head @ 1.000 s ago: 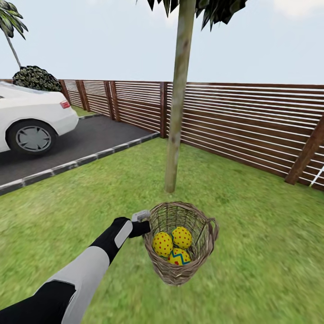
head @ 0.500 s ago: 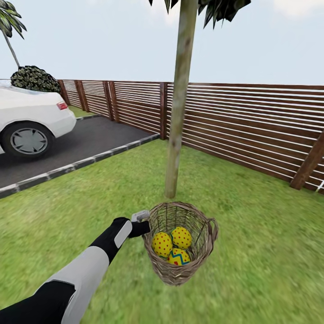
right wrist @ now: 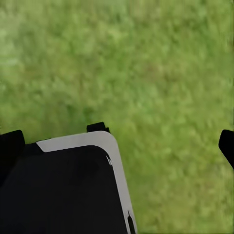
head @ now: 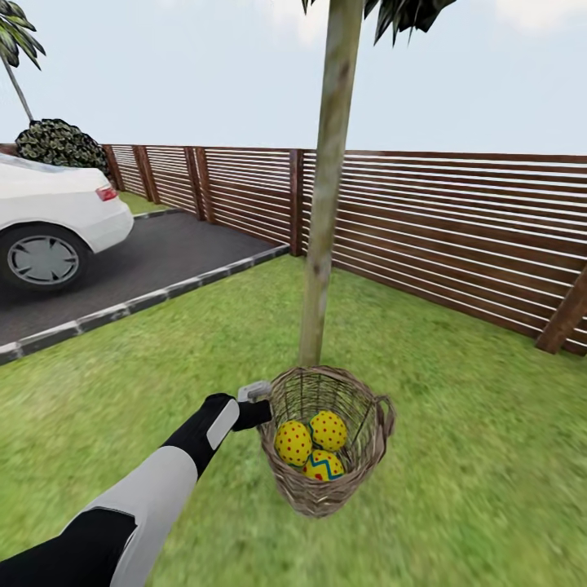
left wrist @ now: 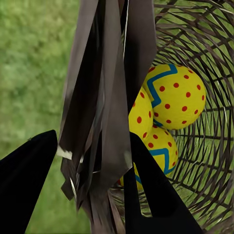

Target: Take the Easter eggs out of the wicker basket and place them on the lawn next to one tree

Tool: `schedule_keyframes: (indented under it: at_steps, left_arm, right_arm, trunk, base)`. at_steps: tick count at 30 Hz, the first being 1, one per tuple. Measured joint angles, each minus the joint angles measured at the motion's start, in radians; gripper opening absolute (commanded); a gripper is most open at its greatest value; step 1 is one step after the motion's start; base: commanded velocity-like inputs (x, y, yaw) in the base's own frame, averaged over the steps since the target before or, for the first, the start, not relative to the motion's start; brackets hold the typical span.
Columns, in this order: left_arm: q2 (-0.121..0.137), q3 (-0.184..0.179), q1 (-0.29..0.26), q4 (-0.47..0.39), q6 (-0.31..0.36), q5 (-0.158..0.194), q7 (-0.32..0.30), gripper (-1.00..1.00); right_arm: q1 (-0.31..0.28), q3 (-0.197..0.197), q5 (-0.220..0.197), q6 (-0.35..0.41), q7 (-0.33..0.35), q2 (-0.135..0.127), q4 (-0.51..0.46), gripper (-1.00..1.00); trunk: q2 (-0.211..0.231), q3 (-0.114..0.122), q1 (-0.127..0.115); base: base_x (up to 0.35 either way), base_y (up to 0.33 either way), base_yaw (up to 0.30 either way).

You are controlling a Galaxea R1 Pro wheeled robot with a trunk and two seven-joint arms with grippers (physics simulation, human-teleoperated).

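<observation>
Three Easter eggs [head: 314, 447] lie together inside the wicker basket [head: 359, 473]; the left gripper [head: 259, 403] is clamped on the basket's rim, holding it just before the tree [head: 326, 196] on the lawn [head: 456, 408]; the right gripper's [right wrist: 117, 139] fingertips stand wide apart over grass.

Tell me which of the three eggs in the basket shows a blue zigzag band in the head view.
The front egg, lowest of the three in the wicker basket. The upper-left egg and upper-right egg show just red dots on yellow from this angle.
</observation>
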Motion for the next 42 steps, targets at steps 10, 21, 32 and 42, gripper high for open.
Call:
schedule_keyframes:
  at_steps: [10,21,32,42]
  left_arm:
    - [0.002,0.000,0.000,0.000,0.000,0.000,0.000,-1.00]
    - [0.030,0.008,0.000,0.004,-0.002,0.019,0.000,-1.00]
    - [0.238,0.119,0.000,-0.001,-0.002,-0.005,0.001,-1.00]
    - [0.357,0.214,0.000,-0.009,0.060,-0.007,0.000,-1.00]
  right_arm:
    - [0.000,0.000,0.000,0.000,0.000,0.000,0.000,1.00]
    - [0.000,0.000,0.000,0.000,-0.001,0.000,0.000,1.00]
    - [0.000,-0.001,-0.003,-0.001,-0.002,-0.002,0.000,1.00]
    - [0.000,-0.002,-0.002,-0.002,-0.003,-0.003,-0.001,1.00]
  trunk:
    - [0.000,0.000,0.000]
    - [0.000,0.000,0.000]
    - [0.000,0.000,0.000]
    - [0.000,0.000,0.000]
  base:
    - [0.327,0.000,0.000]
    - [0.327,0.000,0.000]
    - [0.327,0.000,0.000]
    - [0.327,0.000,0.000]
